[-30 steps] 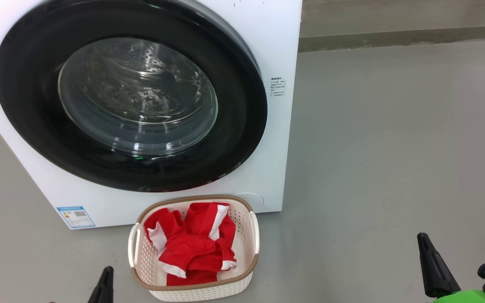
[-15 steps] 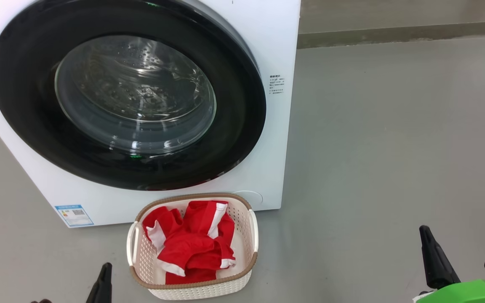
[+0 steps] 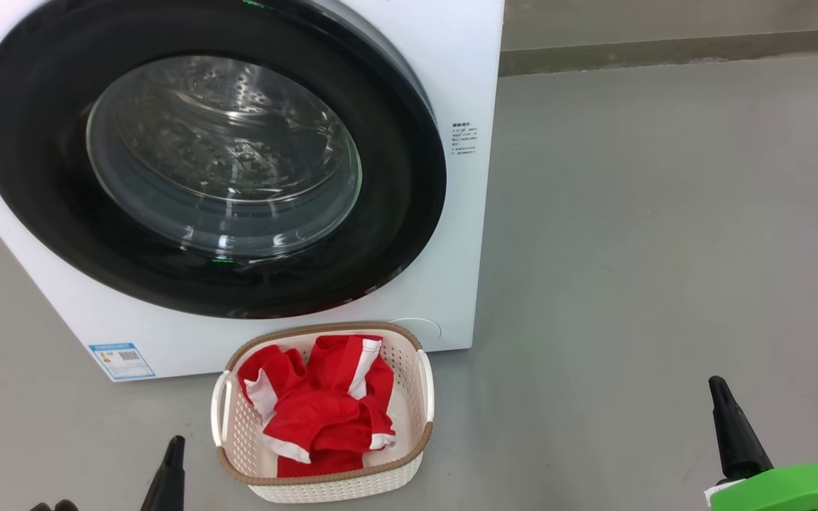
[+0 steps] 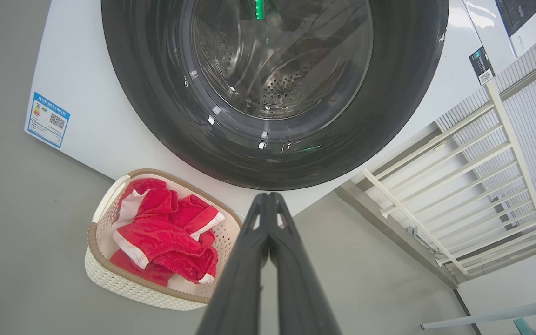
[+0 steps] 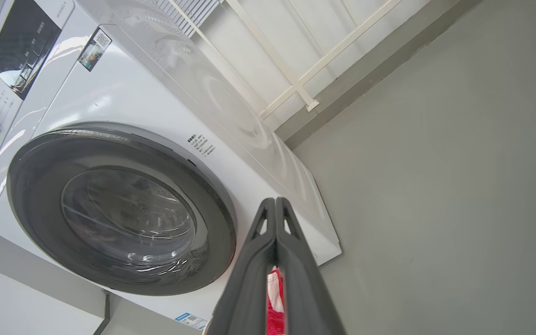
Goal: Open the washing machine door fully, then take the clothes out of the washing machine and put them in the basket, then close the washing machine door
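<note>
While the two long dark fingers of the left gripper (image 3: 176, 446) press together into one black spike at the lower left of the head view, it holds and touches nothing. The right gripper (image 3: 720, 392), lower right, is pinched closed the same way, empty above the smooth grey floor (image 3: 664, 213). Between them stands the small rectangular cream plastic basket (image 3: 331, 488), with perforated walls, a brown woven-look rim and white side handles, just in front of the big white front-loading washing machine (image 3: 466, 78). The bright red fabric clothes (image 3: 324, 419), white-striped, lie crumpled inside it. The large round door (image 3: 395, 184), a glossy black rim around bulging clear glass, sits flat against the machine's front, with perforated steel visible through the glass. A small blue label (image 3: 120, 360) sits low on the front.

In the left wrist view the left gripper (image 4: 268, 199) has its matte fingers meeting at the tips with nothing between them. The basket (image 4: 123, 284) holds the clothes (image 4: 165, 232) below the closed door (image 4: 156, 121). A white slatted railing (image 4: 458, 186) stands to the right.

In the right wrist view the right gripper (image 5: 275, 203) is likewise closed. A thin slit lower down shows the red clothes (image 5: 275, 302) farther off, not gripped. The door (image 5: 221, 232) lies closed on the washing machine (image 5: 156, 102), beneath a black control panel (image 5: 21, 42).
</note>
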`<state>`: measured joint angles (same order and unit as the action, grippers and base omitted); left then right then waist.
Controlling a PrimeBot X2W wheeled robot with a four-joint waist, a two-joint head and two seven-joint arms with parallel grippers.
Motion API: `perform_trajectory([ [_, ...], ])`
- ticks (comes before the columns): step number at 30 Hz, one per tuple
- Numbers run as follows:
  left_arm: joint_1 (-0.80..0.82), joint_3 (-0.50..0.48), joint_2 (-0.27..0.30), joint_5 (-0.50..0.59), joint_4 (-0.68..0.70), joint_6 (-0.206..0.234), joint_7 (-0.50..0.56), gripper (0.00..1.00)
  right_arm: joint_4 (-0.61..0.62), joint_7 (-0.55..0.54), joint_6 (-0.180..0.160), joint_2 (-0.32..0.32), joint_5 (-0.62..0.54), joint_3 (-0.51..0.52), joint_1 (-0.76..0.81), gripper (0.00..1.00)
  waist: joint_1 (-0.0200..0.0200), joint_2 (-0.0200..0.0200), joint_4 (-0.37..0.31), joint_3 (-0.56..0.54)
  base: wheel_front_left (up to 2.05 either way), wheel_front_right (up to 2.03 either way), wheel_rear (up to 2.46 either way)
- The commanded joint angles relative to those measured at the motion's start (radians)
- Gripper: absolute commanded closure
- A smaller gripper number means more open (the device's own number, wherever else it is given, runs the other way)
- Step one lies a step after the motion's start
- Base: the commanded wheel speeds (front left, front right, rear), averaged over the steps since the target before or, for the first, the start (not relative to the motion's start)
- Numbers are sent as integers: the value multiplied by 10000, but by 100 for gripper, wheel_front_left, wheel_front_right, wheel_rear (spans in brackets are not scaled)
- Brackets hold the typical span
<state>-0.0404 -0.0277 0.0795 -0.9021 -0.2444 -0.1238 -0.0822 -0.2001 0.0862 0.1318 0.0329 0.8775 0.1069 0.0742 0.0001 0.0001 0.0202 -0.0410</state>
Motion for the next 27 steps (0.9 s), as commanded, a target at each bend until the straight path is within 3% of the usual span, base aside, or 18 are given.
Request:
perform_trajectory([
  [1,484,-233,65,-275,196,-33,69,100,198,-66,-5,137,284,-50,-547,100,-1,-1,-5,10,0,0,0],
  [27,880,-484,-77,-2961,116,-47,818,100,-58,-832,-8,151,3064,1,-1052,100,-1,-1,-83,181,0,0,0],
])
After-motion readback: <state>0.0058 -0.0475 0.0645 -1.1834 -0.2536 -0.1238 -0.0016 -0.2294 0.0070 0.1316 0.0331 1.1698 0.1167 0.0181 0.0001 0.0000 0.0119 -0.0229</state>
